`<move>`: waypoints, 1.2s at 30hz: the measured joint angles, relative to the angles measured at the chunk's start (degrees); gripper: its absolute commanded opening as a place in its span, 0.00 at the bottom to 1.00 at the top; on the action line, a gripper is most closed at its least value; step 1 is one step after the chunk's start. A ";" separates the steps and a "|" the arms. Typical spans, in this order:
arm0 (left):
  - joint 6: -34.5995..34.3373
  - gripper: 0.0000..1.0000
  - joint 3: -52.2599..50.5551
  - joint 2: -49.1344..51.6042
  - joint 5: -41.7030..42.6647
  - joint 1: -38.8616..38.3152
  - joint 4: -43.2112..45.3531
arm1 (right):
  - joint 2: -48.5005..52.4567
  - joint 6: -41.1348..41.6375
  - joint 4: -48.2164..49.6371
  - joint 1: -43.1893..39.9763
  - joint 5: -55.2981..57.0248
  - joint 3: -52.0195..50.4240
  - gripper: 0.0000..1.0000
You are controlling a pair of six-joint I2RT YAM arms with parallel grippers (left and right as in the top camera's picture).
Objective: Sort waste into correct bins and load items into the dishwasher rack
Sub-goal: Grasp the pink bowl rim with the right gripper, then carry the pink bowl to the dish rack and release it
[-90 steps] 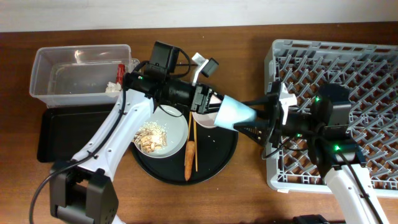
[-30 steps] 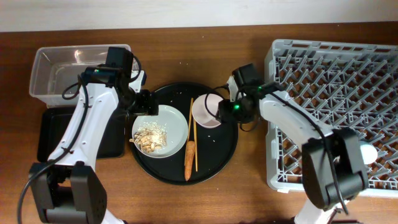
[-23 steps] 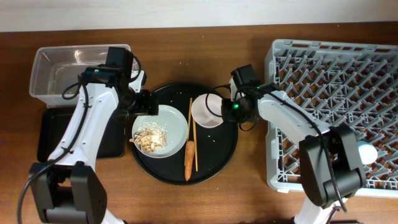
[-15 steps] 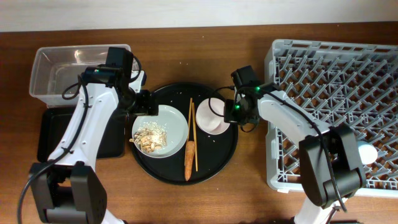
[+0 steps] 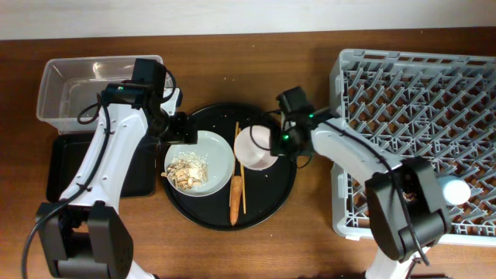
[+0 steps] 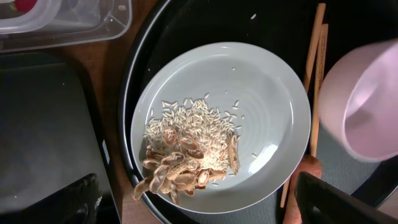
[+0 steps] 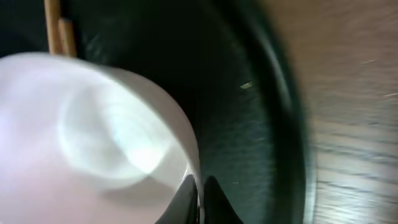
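My right gripper (image 5: 280,141) is shut on the rim of the white bowl (image 5: 254,147), which is roughly upright over the round black tray (image 5: 280,187). In the right wrist view the fingertips (image 7: 202,193) pinch the bowl's (image 7: 93,137) thin wall. My left gripper (image 5: 180,128) hangs open above the pale plate (image 5: 217,155), its fingers (image 6: 74,199) wide either side. Beige food scraps (image 6: 186,155) lie on the plate (image 6: 267,112). Chopsticks (image 5: 239,167) and an orange carrot stick (image 5: 235,194) lie beside it. A light-blue cup (image 5: 453,190) sits in the grey dishwasher rack (image 5: 418,77).
The clear tub (image 5: 77,89) stands at the back left with the shallow black tray (image 5: 62,167) in front of it. A bit of red (image 6: 23,5) shows inside the tub. The rack fills the right side of the table.
My right gripper closed on the bowl's rim and shifted it a little to the left. The left arm has moved sideways and down to above the plate.
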 measured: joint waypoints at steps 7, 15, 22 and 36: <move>0.00 0.99 -0.02 0.00 0.00 0.00 -0.07 | 0.09 0.00 0.44 0.98 0.07 -0.24 0.04; 0.00 0.99 -0.02 0.00 0.00 0.00 -0.11 | -16.70 -12.94 -7.78 -8.76 7.52 2.82 0.04; 0.00 0.99 -0.02 0.00 0.00 0.00 -0.09 | -28.59 -24.22 -2.56 -26.21 37.73 3.21 0.04; 0.00 0.99 -0.02 -0.09 0.02 0.00 -0.11 | -5.14 -26.97 9.35 -44.06 74.66 3.41 0.04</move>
